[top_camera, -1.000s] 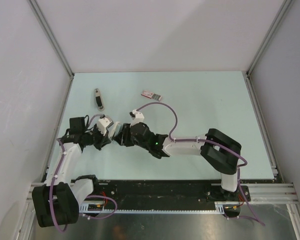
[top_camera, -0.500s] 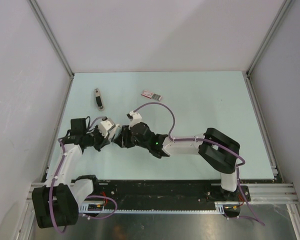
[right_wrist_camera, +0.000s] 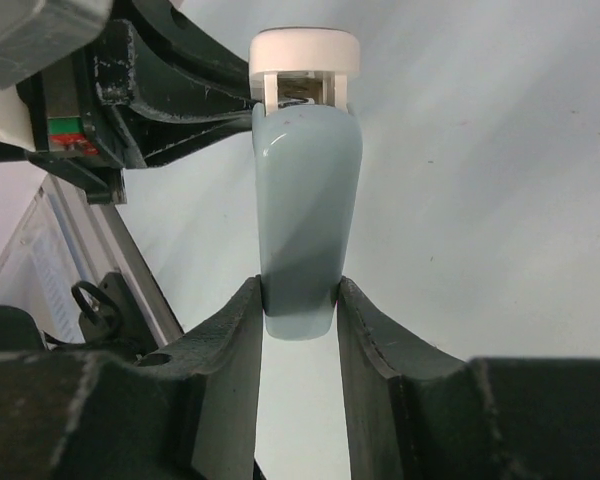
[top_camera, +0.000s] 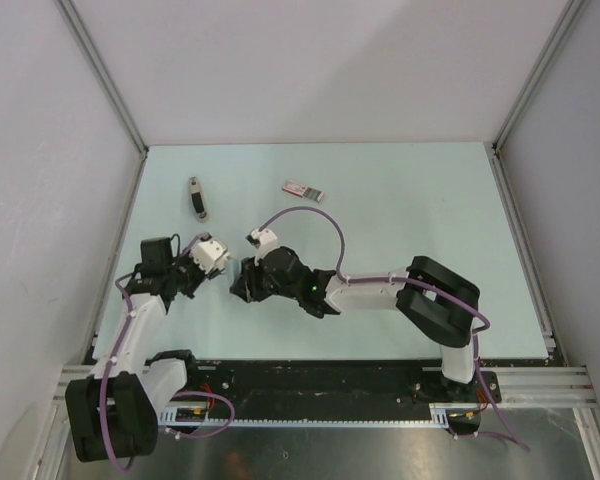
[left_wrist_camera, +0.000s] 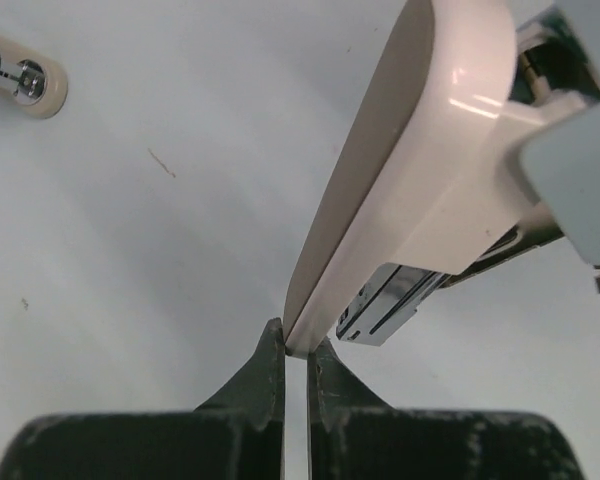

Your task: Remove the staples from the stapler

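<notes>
Between left gripper (left_wrist_camera: 296, 348) and right gripper (right_wrist_camera: 300, 300) — stapler (left_wrist_camera: 410, 180) | long axis gripper-to-gripper

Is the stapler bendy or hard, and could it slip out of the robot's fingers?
Probably hard: the stapler shows no dent where the left gripper pinches its edge. Its glossy blue top, held by the right gripper, looks smooth, so it might slip.

The left arm (top_camera: 130, 325) and right arm (top_camera: 370, 293) reach in from the near edge of the table (top_camera: 430, 210) and meet left of its middle. The left gripper (left_wrist_camera: 295, 352) pinches a thin edge of the stapler (left_wrist_camera: 410, 200), fingers almost touching. The right gripper (right_wrist_camera: 298, 300) (forearm lying low, pointing left) clamps the stapler's pale blue part from both sides.
</notes>
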You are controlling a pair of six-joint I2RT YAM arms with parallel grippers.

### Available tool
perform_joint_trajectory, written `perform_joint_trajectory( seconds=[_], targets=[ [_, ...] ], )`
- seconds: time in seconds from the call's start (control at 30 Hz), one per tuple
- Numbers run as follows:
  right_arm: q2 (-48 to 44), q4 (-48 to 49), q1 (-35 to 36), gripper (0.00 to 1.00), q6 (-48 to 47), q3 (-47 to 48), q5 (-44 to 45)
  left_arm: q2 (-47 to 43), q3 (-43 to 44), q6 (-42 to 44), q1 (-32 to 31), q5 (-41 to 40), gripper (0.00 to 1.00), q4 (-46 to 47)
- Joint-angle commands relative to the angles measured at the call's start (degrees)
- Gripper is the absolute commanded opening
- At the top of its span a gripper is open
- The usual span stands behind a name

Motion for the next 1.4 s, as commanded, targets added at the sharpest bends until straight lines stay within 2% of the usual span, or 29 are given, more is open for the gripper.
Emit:
perform_joint_trajectory(
  seconds=[0.0, 0.3, 0.47, 0.6, 0.77, 0.97, 1.0, 1.03, 1.17, 1.2, 1.3, 1.37],
  targets=[
    [-1.09, -7.6, 1.44, 0.0, -10.06, -2.05, -2.37, -4.39, -1.51, 2.02, 0.57, -6.24, 0.0, 9.78],
    [-1.91, -12.84, 2.99, 0.0, -21.78, -2.1, 0.99, -5.47, -2.86, 6.77, 0.31, -8.45, 0.0, 14.9],
    [-2.32, -11.62, 3.1, 0.0, -20.56, -2.03, 1.63, -5.1, -2.55, 5.41, -0.1, -7.18, 0.02, 13.94],
    [-2.52, -6.14, 1.71, 0.0, -15.57, -1.32, 0.36, -5.18, -0.07, 1.62, -0.6, -0.52, 0.2, 7.09],
    [-0.96, -6.38, 0.55, 0.0, -14.32, 2.42, 0.64, -2.0, 5.1, -7.39, -0.46, 1.38, 0.29, 5.37],
    [2.11, -14.15, 1.51, 0.0, -16.7, 7.58, 3.52, 3.32, 11.74, -20.98, 0.03, -0.81, 0.36, 6.15],
    [3.05, -15.25, 1.64, 0.0, -16.6, 8.57, 3.74, 3.77, 12.65, -23.11, 0.13, -1.24, 0.46, 6.26],
    [4.01, -16.15, 1.74, 0.0, -16.47, 9.54, 4.06, 4.13, 13.46, -25.18, 0.17, -2.11, 0.52, 6.36],
    [8.34, -19.54, 2.49, 0.01, -16.08, 14.58, 5.6, 5.94, 16.55, -31.74, 0.17, -6.7, 0.58, 6.69],
    [9.38, -20.23, 2.65, 0.04, -15.9, 15.84, 5.79, 6.35, 17.08, -32.7, 0.2, -7.61, 0.59, 6.66],
    [12.0, -23.04, 2.8, 0.27, -15.65, 20.01, 6.16, 6.59, 17.79, -34.68, 0.17, -10.55, 0.6, 6.68],
    [12.68, -24.09, 2.7, 0.38, -15.94, 21.83, 6.24, 6.31, 17.71, -35.81, 0.21, -12.44, 0.62, 6.76]
  ],
)
